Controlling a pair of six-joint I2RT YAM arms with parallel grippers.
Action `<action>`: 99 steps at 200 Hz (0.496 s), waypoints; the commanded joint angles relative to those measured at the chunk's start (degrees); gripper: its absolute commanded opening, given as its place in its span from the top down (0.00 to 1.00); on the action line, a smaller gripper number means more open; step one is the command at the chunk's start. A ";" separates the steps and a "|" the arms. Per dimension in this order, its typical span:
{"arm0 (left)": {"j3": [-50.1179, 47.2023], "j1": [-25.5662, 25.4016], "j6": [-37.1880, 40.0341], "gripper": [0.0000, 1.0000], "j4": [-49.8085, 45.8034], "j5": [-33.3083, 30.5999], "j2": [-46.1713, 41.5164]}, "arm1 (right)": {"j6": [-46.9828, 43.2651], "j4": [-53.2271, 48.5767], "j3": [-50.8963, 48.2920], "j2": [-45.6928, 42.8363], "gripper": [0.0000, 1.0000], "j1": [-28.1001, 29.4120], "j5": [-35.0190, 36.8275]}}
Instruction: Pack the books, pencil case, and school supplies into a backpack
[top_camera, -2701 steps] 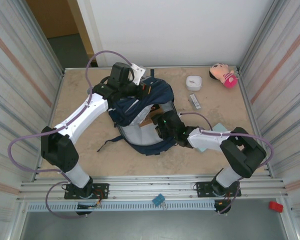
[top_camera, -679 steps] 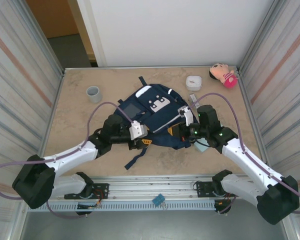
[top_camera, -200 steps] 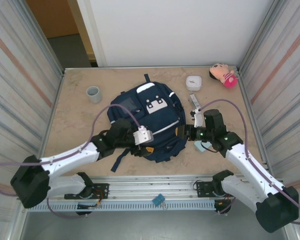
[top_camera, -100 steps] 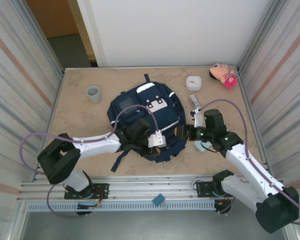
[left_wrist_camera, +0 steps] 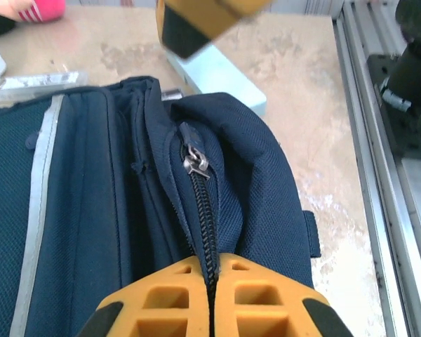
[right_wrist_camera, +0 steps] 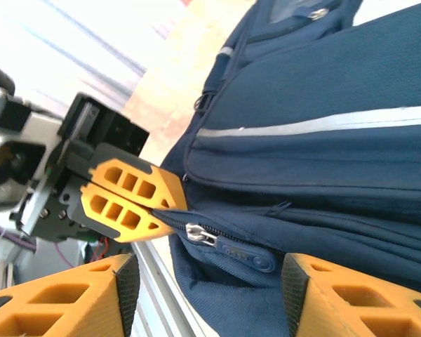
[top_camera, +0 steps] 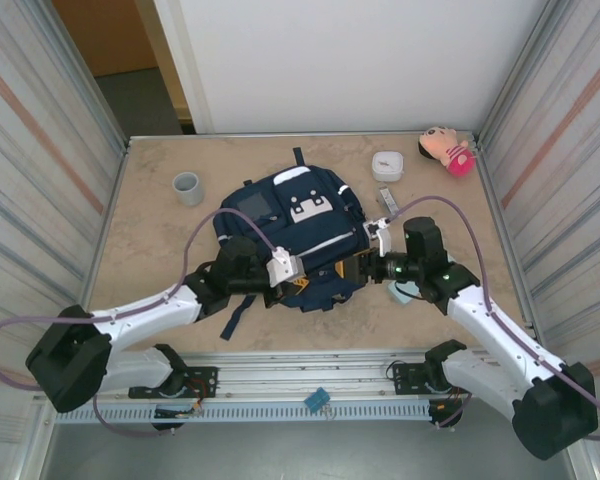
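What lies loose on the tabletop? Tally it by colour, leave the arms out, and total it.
Navy: 1, backpack
Grey: 1, cup
White: 2, rounded box and packet
Pink: 1, plush toy
Pale teal: 1, pencil case
Total: 6

cloth, plastic, metal

the backpack (left_wrist_camera: pixel 91 225) is matt navy woven cloth, with a smooth grey strip (left_wrist_camera: pixel 41 179) off to one side of the left fingers (left_wrist_camera: pixel 286 286). those fingers are matt orange plastic with moulded cells. just beyond their tips, the zip pull (left_wrist_camera: pixel 191 162) is dull metal. the desk (left_wrist_camera: pixel 298 88) past it looks smooth, mottled beige.
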 commanded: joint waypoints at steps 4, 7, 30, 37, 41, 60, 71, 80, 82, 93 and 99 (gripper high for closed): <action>-0.35 1.87 -4.18 1.00 10.37 2.17 -3.62 | -4.58 2.46 0.64 1.94 0.46 2.38 -2.50; -0.39 1.94 -4.28 1.00 10.20 1.54 -3.79 | -4.58 2.36 0.57 1.94 0.46 2.64 -2.41; -0.52 2.19 -3.88 1.00 9.69 -1.44 -5.06 | -5.06 0.83 -1.39 0.31 0.49 5.44 1.66; -0.70 2.29 -4.29 1.00 10.57 -1.86 -5.29 | -5.49 -0.06 -2.29 -0.44 0.51 6.55 3.96; -0.83 2.47 -4.55 1.00 11.26 -1.88 -5.35 | -5.69 -0.58 -2.89 -0.79 0.53 7.20 5.14; -1.21 2.76 -6.59 1.00 14.27 -2.46 -5.49 | -5.07 -0.39 -6.50 -2.23 0.63 10.31 10.39; -1.10 2.81 -7.25 1.00 15.56 -2.68 -5.49 | -3.77 2.20 -8.68 -2.86 0.67 11.78 12.57; -1.06 2.79 -7.80 1.00 16.57 -2.80 -5.43 | -3.06 5.17 -10.44 -3.27 0.69 12.67 13.43; -1.07 2.85 -7.92 1.00 16.78 -2.80 -5.43 | -2.92 5.84 -10.74 -3.25 0.69 12.82 13.62; -0.94 2.81 -8.25 1.00 17.64 -2.14 -5.33 | -2.46 8.84 -11.85 -3.50 0.70 13.30 14.68; -0.78 2.81 -8.14 1.00 17.63 -1.59 -5.51 | -2.32 9.76 -12.08 -3.63 0.69 13.30 14.96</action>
